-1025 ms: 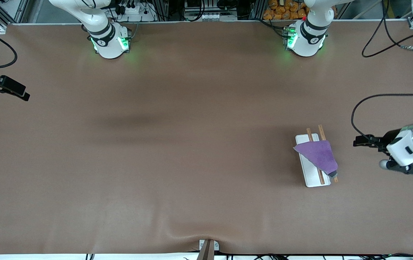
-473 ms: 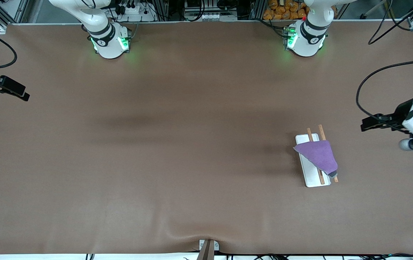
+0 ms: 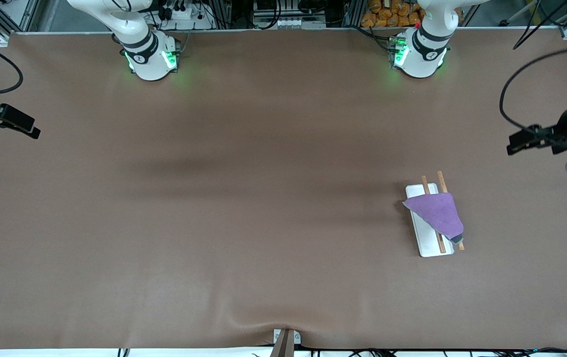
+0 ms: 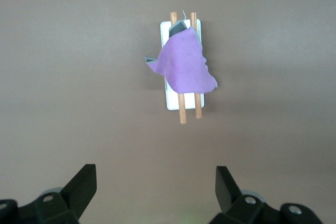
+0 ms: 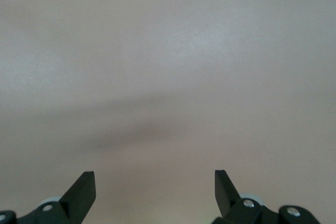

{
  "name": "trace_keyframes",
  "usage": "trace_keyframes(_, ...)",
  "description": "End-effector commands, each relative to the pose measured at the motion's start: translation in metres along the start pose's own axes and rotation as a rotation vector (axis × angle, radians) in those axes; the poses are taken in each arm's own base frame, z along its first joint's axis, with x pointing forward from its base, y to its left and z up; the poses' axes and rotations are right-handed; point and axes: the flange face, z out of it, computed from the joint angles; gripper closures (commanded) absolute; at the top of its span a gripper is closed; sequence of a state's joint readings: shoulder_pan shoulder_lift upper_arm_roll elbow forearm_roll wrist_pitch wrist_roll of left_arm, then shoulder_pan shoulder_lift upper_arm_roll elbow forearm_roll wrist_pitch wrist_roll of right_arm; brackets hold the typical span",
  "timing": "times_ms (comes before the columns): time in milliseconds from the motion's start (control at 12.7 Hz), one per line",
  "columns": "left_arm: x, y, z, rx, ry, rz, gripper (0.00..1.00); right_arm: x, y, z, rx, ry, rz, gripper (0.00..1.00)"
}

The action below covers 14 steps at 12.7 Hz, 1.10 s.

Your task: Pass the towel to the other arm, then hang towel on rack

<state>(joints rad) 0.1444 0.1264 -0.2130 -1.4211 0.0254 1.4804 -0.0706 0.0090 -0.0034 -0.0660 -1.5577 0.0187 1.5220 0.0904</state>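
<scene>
A purple towel (image 3: 437,213) hangs draped over the rack's two wooden rods (image 3: 443,181), with a grey corner showing at its lower end. The rack's white base (image 3: 429,245) sits on the brown table toward the left arm's end. The left wrist view shows the towel (image 4: 184,69) across the rack (image 4: 173,103) from above. My left gripper (image 4: 156,174) is open and empty, up in the air well clear of the rack, over the left arm's end of the table. My right gripper (image 5: 155,179) is open and empty over bare table at the right arm's end.
The two arm bases (image 3: 152,57) (image 3: 419,54) stand along the table's edge farthest from the front camera. A small bracket (image 3: 283,342) sticks up at the table's nearest edge, where the brown cover wrinkles. A black cable (image 3: 509,106) loops near the left hand.
The left gripper has drawn away from the rack toward the left arm's end of the table, staying open. Towel, rack and right arm have not moved.
</scene>
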Motion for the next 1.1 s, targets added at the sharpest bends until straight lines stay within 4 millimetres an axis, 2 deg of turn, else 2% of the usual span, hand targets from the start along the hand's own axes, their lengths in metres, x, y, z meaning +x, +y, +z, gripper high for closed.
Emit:
trace_keyframes(0, -0.032, 0.015, -0.002, 0.006, -0.001, 0.004, 0.0, 0.003, 0.002, -0.003, 0.012, 0.005, 0.01, 0.0)
trace_keyframes(237, -0.05, 0.019, -0.015, 0.004, 0.012, 0.01, 0.0, 0.003, 0.002, -0.003, 0.011, 0.005, 0.01, 0.0)
trace_keyframes(473, -0.064, 0.021, -0.01, 0.01, -0.001, 0.011, 0.0, 0.003, 0.003, -0.001, 0.011, -0.002, 0.011, 0.0)
trace_keyframes(710, -0.075, 0.025, -0.016, 0.013, 0.007, -0.017, 0.0, 0.003, 0.004, -0.001, 0.01, -0.001, 0.013, 0.0)
trace_keyframes(1025, -0.073, 0.02, -0.013, 0.015, -0.019, -0.038, 0.0, 0.003, 0.005, 0.0, 0.011, -0.005, 0.016, 0.0)
